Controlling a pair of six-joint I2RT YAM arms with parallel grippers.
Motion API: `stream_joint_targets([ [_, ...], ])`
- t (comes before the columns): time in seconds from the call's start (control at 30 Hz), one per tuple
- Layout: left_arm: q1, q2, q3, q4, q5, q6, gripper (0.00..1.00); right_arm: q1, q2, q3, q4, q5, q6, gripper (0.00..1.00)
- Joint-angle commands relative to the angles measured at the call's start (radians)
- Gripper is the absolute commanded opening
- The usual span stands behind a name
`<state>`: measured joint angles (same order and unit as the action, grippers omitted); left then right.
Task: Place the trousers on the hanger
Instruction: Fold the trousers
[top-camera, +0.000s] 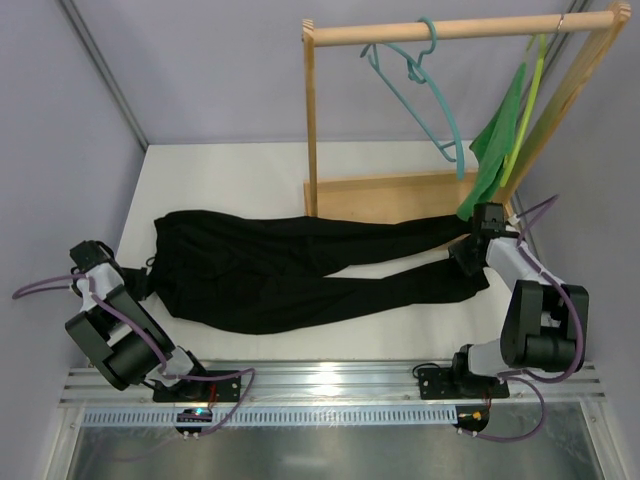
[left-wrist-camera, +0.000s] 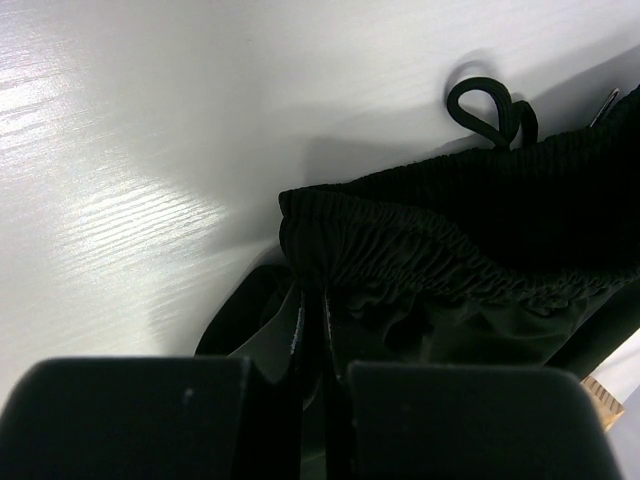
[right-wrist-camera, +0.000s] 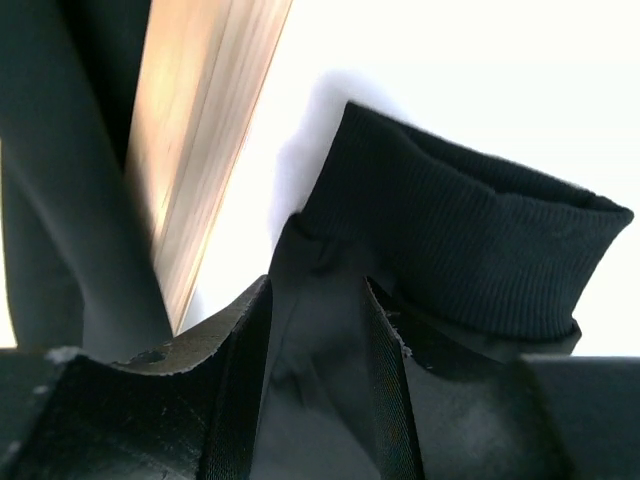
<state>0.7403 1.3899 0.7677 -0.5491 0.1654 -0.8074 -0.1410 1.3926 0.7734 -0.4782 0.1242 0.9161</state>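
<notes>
Low at the trousers' (top-camera: 300, 275) ends, left tool (left-wrist-camera: 312, 310) pinches waistband (left-wrist-camera: 400, 240), right tool (right-wrist-camera: 318, 300) still part open around cuff (right-wrist-camera: 470, 250).

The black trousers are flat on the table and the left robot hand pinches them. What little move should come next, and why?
Probably close the right gripper on the trouser leg. The left gripper pinches the waistband but the right gripper is still part open around a leg near its cuff; the trousers lie flat on the table, and the hanger hangs up on the wooden rail.
</notes>
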Motion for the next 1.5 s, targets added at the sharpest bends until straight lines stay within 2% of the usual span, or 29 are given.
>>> stream_joint_targets([
  [0.0, 0.004, -0.005, 0.001, 0.023, 0.014, 0.008, 0.0, 0.014, 0.051, 0.067, -0.046, 0.077, 0.035, 0.43],
  [0.27, 0.002, -0.011, 0.002, 0.018, 0.0, 0.011, 0.0, 0.017, 0.146, 0.056, -0.019, 0.084, 0.035, 0.43],
  [0.33, 0.004, -0.012, 0.001, 0.015, -0.003, 0.013, 0.0, 0.017, 0.154, 0.052, -0.007, 0.08, 0.027, 0.35],
  [0.37, 0.002, -0.012, 0.001, 0.014, -0.003, 0.011, 0.0, 0.017, 0.151, 0.05, -0.002, 0.077, 0.02, 0.25],
  [0.4, 0.002, -0.012, 0.001, 0.014, -0.004, 0.011, 0.0, 0.017, 0.145, 0.05, -0.005, 0.08, 0.014, 0.08],
  [0.43, 0.002, -0.011, 0.001, 0.014, -0.006, 0.011, 0.0, 0.017, 0.135, 0.049, -0.01, 0.086, 0.007, 0.04],
  [0.57, 0.002, -0.008, 0.007, 0.003, -0.012, 0.011, 0.0, 0.017, 0.033, 0.063, -0.056, 0.139, -0.031, 0.04],
  [0.77, 0.004, 0.008, 0.038, -0.032, -0.021, -0.001, 0.0, 0.015, -0.255, 0.081, -0.079, 0.195, -0.126, 0.04],
  [0.87, 0.004, 0.0, 0.042, -0.049, -0.041, -0.001, 0.0, 0.011, -0.38, 0.109, -0.18, 0.259, -0.12, 0.04],
  [1.03, 0.005, -0.019, 0.05, -0.107, -0.148, 0.007, 0.0, -0.017, -0.564, 0.005, -0.293, 0.295, -0.097, 0.04],
  [1.23, 0.01, -0.028, 0.061, -0.173, -0.256, 0.023, 0.0, -0.058, -0.644, -0.172, -0.419, 0.34, 0.026, 0.04],
  [1.47, 0.039, -0.009, 0.11, -0.245, -0.317, 0.042, 0.0, -0.123, -0.613, -0.151, -0.527, 0.377, 0.184, 0.04],
])
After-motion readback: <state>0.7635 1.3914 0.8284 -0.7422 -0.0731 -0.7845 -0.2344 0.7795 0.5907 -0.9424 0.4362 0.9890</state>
